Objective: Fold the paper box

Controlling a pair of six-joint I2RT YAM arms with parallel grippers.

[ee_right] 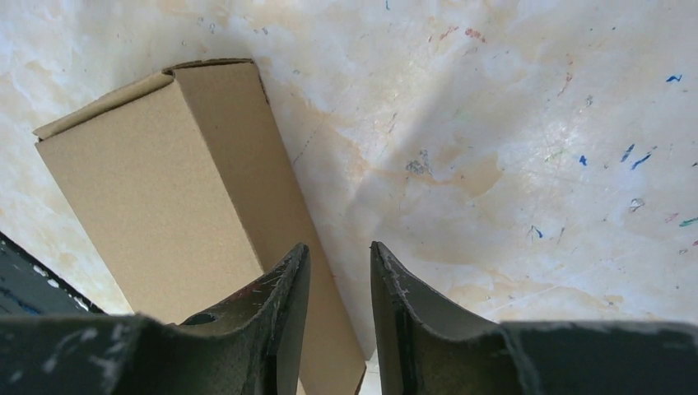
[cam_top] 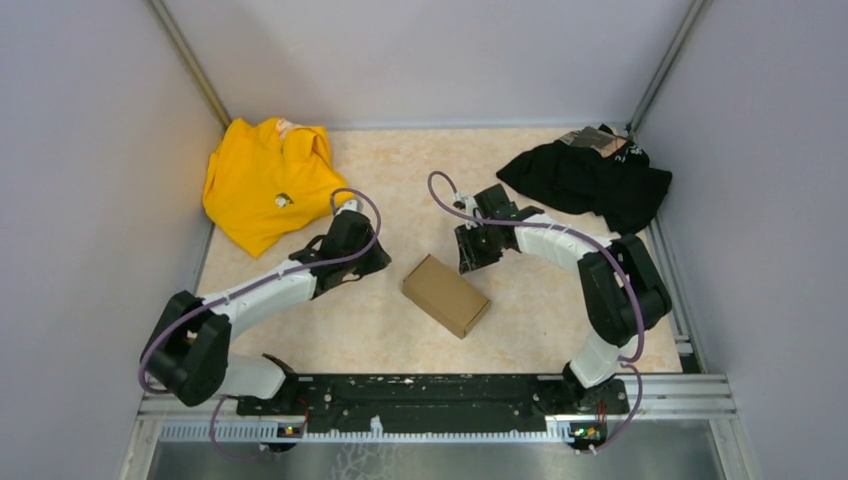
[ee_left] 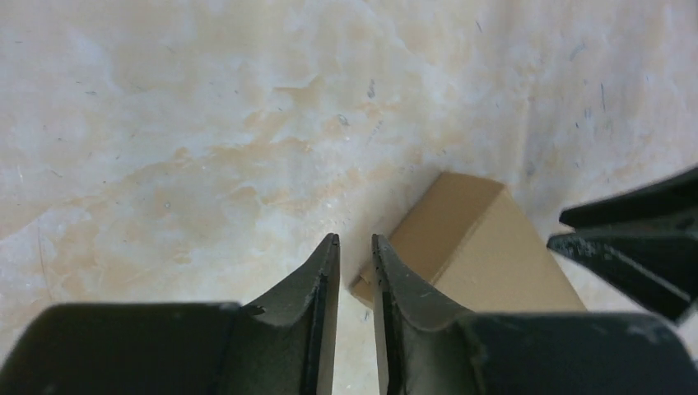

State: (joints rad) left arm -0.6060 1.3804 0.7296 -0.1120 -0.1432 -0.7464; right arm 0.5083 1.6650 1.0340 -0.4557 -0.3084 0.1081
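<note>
While the small plain brown cardboard carton, the paper box [cam_top: 446, 294], lies closed on its long side near the middle of the pale marbled table surface [cam_top: 400, 170], set diagonally and somewhat toward the near edge, neither of my hands holds it. My left gripper [ee_left: 354, 240] has its jaws parted by a narrow gap with only bare surface between them, and it points at the box's near-left corner from just beside it. My right gripper [ee_right: 339, 247] is likewise slightly parted and empty; it hangs over the box's far long edge, with one finger above the cardboard, and I cannot tell whether it touches. In the right wrist view the end flap shows a thin lip along its top seam, so I judge the fold nearly done, with seating that flap as the step in hand. To do it well, brace the opposite end with one hand, press the flap squarely with a flat finger side, push along the box's length rather than downward so the walls do not buckle, and keep the jaws narrow to avoid catching the lip. The crumpled yellow cloth garment [cam_top: 265, 180] at the far left corner and the crumpled black cloth garment [cam_top: 595, 180] at the far right corner lie well apart from the work.
</note>
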